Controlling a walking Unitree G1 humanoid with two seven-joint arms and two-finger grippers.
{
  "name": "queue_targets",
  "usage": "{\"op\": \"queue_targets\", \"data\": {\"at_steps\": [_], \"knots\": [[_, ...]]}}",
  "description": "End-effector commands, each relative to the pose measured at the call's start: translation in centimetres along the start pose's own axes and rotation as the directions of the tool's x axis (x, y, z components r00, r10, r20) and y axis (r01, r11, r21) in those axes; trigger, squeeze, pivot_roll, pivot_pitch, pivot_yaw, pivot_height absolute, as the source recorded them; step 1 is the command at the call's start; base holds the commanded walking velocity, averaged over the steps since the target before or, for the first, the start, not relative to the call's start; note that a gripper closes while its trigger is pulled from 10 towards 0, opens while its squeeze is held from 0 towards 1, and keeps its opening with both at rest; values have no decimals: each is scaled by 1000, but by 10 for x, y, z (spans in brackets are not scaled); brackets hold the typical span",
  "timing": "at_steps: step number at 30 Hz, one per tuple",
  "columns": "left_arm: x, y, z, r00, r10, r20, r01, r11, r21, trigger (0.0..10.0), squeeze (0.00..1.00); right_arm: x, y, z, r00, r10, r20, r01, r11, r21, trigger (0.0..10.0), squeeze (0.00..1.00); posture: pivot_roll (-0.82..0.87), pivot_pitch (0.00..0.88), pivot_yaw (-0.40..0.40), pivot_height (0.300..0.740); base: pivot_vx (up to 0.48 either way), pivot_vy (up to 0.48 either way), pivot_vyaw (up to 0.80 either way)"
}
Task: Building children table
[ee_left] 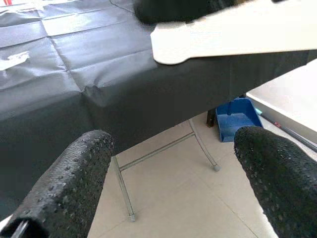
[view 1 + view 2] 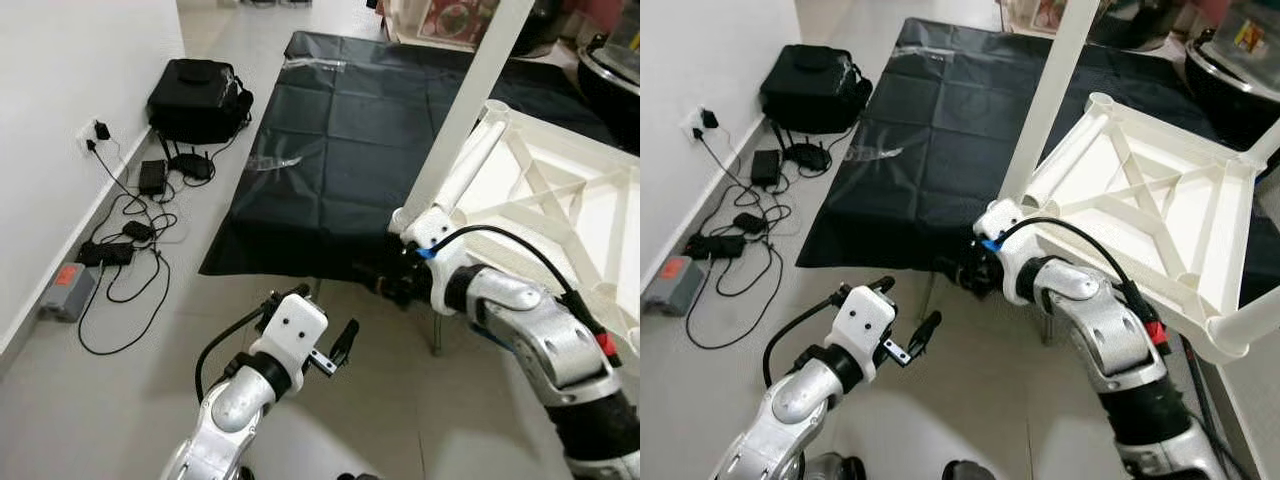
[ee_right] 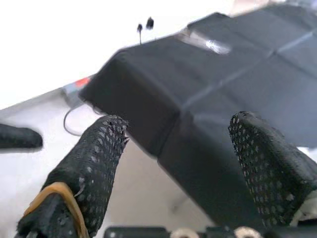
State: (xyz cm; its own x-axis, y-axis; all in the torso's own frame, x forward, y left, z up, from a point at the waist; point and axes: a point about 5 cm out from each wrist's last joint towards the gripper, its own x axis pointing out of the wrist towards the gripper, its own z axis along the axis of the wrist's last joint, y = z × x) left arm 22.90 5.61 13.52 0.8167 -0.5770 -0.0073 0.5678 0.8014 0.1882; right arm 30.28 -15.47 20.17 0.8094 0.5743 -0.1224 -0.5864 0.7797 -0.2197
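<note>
1. Child table (image 2: 1160, 215): white plastic, upside down, ribbed underside up, lying on the right part of the tabletop (image 2: 340, 140), which wears a black cover. Its far and right edges are cut off.
2. Leg (image 2: 470, 100): white, long axis rising steeply up and away from the near-left corner socket; top cut off. Whether it is fully seated cannot be told.
3. Right hand (image 2: 970, 268): at the tabletop's near edge, just left of and below that corner; fingers (image 3: 99, 163) apart, holding nothing. The leg's base lies up and right of it. The farther hand.
4. Left hand (image 2: 345, 345): lower and nearer, left of the table, well apart from it; fingers (image 1: 74, 178) apart, empty.
5. Floor (image 2: 150, 390), left: black bag (image 2: 198, 98), tangled cables (image 2: 130, 240) by the wall.
6. Blue dustpan (image 1: 235, 119) under the tabletop, beside its metal legs.
</note>
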Motion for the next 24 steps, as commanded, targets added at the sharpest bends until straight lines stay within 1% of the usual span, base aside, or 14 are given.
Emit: {"op": "queue_targets", "data": {"at_steps": [1,3,7,9,11,13,14,16,19,20,21,22,23,24], "knots": [[-1,-2,-5,1000,-11,-23,11,1000,-23,10000,0,-1,-2,-6,997,-70,19,69,997,27,10000,0,89,87,-89,740,0,0,0],[-1,-2,-5,1000,-11,-23,11,1000,-23,10000,0,-1,-2,-6,997,-70,19,69,997,27,10000,0,89,87,-89,740,0,0,0],[-1,0,-6,1000,-5,-25,4,1000,-30,10000,0,3,7,-9,993,-112,31,110,992,57,10000,0,97,78,-81,740,0,0,-797],[-1,0,-6,1000,-5,-25,4,1000,-30,10000,0,3,7,-9,993,-112,31,110,992,57,10000,0,97,78,-81,740,0,0,-800],[-1,3,-7,999,16,-28,-17,999,-48,10000,0,4,10,-8,991,-126,41,121,988,97,10000,0,93,84,-81,740,0,0,-794],[-1,3,-7,999,16,-28,-17,999,-48,10000,0,4,10,-8,991,-126,41,121,988,97,10000,0,93,84,-81,740,0,0,-800],[0,5,-8,999,30,-31,-32,997,-64,10000,0,5,11,-9,989,-140,40,134,983,125,10000,0,94,87,-81,740,0,0,-788],[0,9,-9,998,54,-35,-56,995,-82,10000,0,6,16,-19,984,-174,27,168,974,152,10000,0,99,89,-82,740,0,0,0],[0,9,-9,998,60,-36,-63,994,-87,10000,0,5,19,-26,978,-208,14,204,967,152,10000,0,99,91,-82,740,0,0,0],[0,10,-9,997,65,-39,-69,993,-93,10000,0,5,23,-35,972,-233,-3,230,957,175,10000,0,101,93,-81,740,0,480,0],[0,10,-9,997,65,-39,-69,993,-93,10000,0,5,23,-35,972,-233,-3,230,957,175,10000,0,101,93,-81,740,0,480,0],[0,11,-10,997,67,-39,-71,992,-100,10000,0,4,27,-43,961,-274,-23,273,944,186,10000,0,100,97,-76,740,0,480,0],[0,11,-10,997,67,-39,-71,992,-100,10000,0,4,27,-43,961,-274,-23,273,944,186,10000,0,100,97,-76,740,0,480,0],[0,12,-10,997,69,-39,-72,992,-104,10000,0,0,30,-54,941,-333,-51,337,924,179,10000,0,98,94,-78,740,0,480,0]]}}
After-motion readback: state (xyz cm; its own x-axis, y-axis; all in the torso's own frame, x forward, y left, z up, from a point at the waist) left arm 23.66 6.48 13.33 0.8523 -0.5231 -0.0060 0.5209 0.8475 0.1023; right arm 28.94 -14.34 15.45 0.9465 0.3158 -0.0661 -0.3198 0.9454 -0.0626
